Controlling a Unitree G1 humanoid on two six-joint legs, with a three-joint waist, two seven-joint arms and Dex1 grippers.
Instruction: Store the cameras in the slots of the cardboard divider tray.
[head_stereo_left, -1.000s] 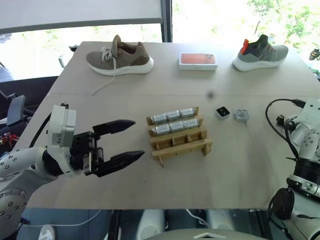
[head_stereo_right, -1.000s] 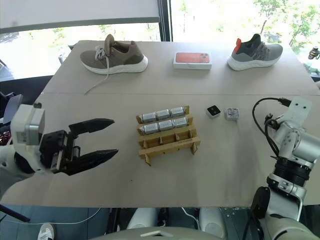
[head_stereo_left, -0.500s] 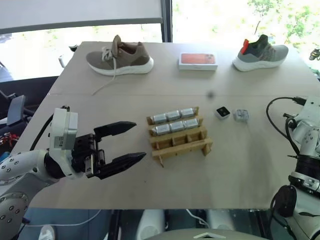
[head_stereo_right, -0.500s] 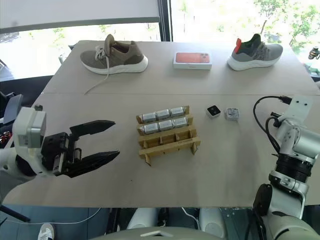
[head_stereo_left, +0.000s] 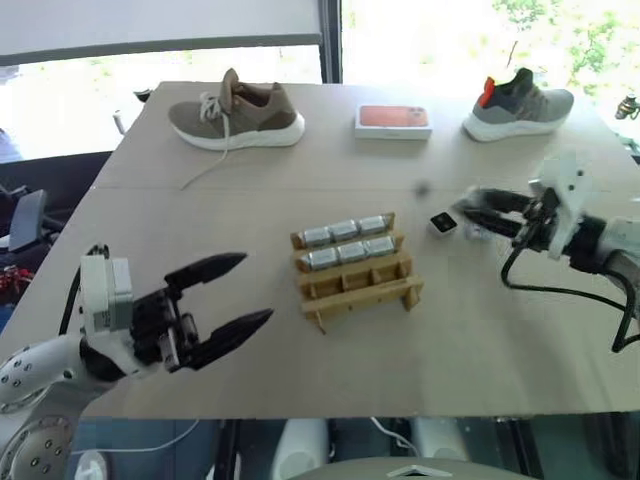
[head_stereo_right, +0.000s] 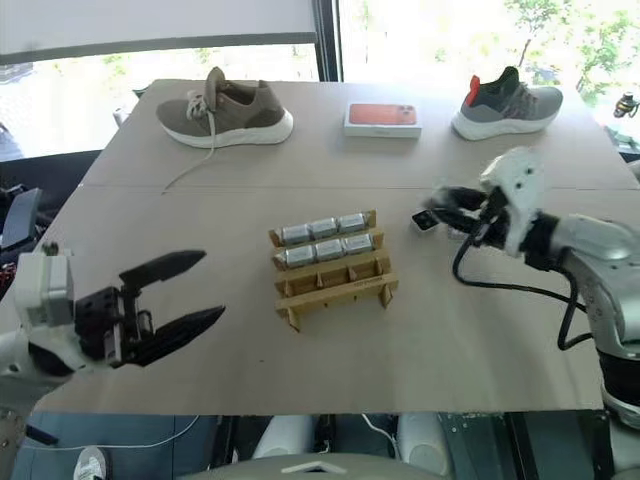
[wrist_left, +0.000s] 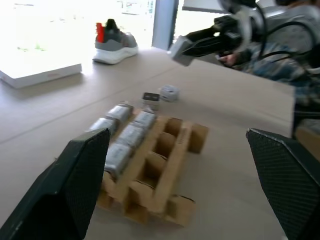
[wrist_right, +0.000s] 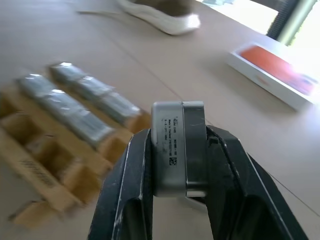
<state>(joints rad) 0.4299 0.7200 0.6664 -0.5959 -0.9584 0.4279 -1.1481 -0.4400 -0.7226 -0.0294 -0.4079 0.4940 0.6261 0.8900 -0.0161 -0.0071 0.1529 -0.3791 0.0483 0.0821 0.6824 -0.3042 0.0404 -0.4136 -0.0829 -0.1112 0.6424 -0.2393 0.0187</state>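
Right end effector (wrist_right: 177, 150) clamped on a camera (wrist_right: 178, 147); left end effector (head_stereo_left: 222, 300) wide, empty; lower it upright into a vacant near slot of tray (head_stereo_left: 355, 285).

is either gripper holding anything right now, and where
The right gripper pinches a small grey camera across its two flat faces. The left gripper holds nothing.

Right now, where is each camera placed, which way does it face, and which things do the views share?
Head views: above, looking down at the table; left gripper and right gripper show.
Left wrist view: looks across the cardboard divider tray toward the right gripper; own fingers show.
Right wrist view: looks over the held camera toward the tray; own fingers show.
Shared: the tray.
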